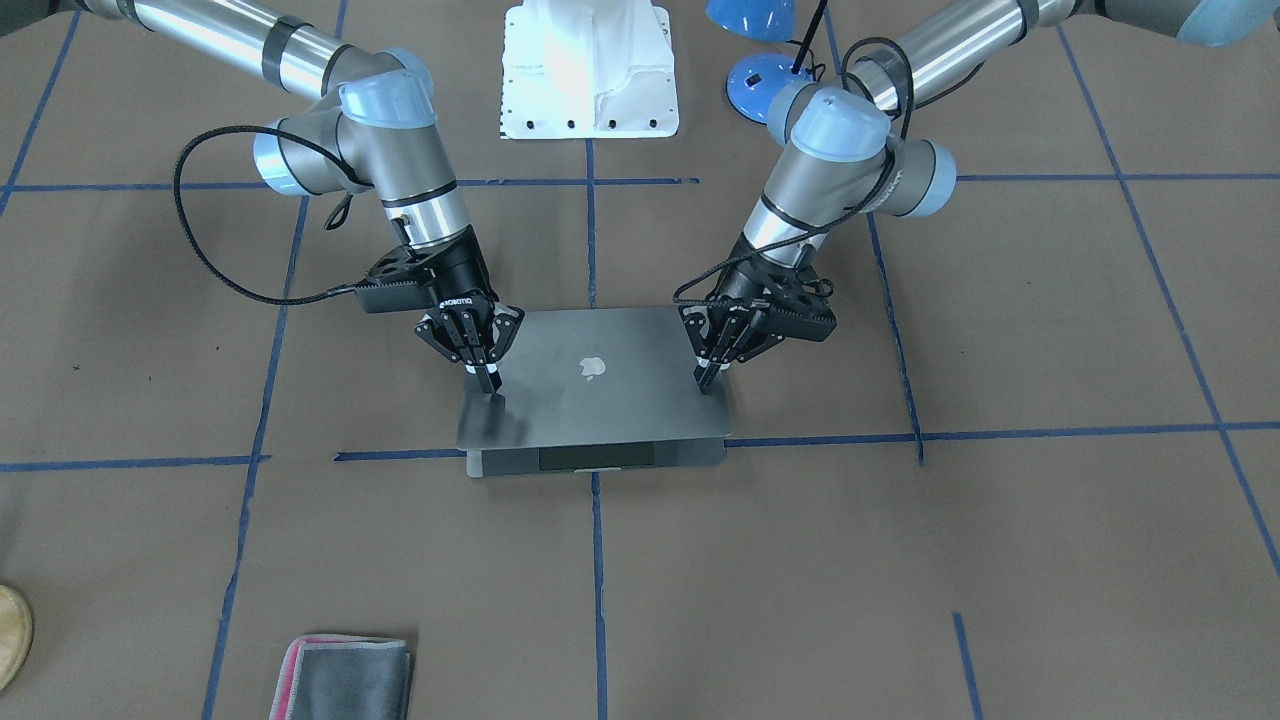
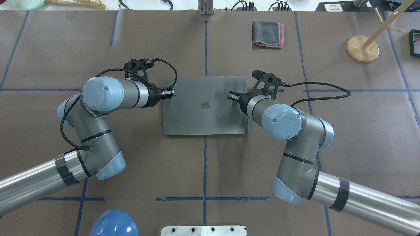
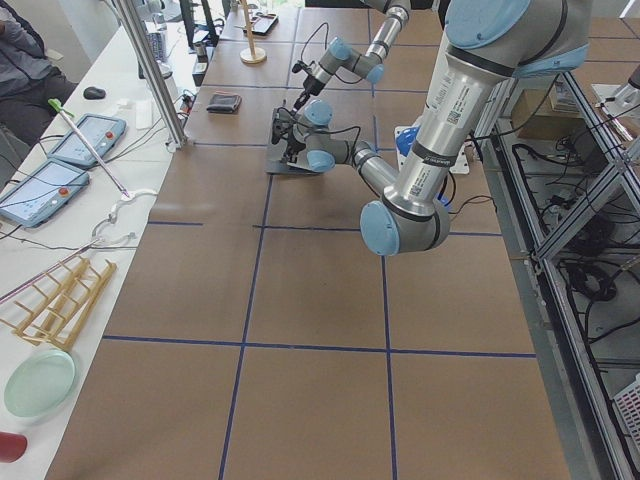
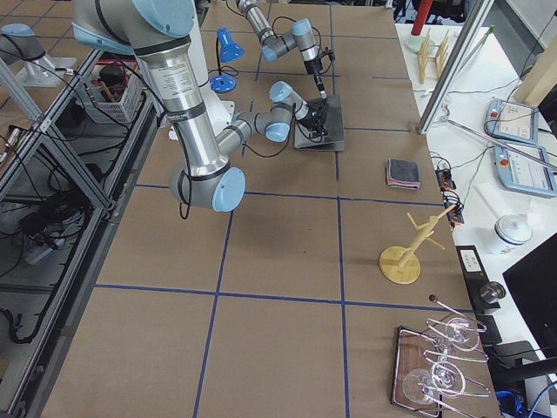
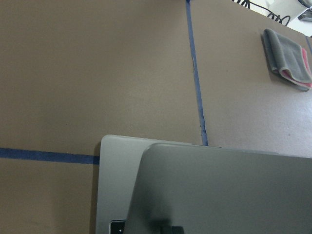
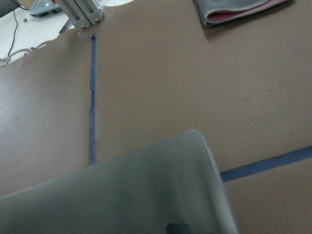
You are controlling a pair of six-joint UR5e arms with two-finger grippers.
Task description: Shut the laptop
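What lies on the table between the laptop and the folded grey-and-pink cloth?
Nothing. In the overhead exterior view, the stretch of table between the laptop and the cloth is bare brown paper.

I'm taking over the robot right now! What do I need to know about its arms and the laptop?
Left gripper: shut, tips resting on the laptop lid near one side edge.
Right gripper: shut, tips on the lid near the opposite side edge.
Laptop: in the middle of the table, logo facing up, lid tipped almost flat. A thin gap shows at the edge away from the robot.
Done: lid is mostly down.
Left: press until the gap is gone, then lift both grippers clear.
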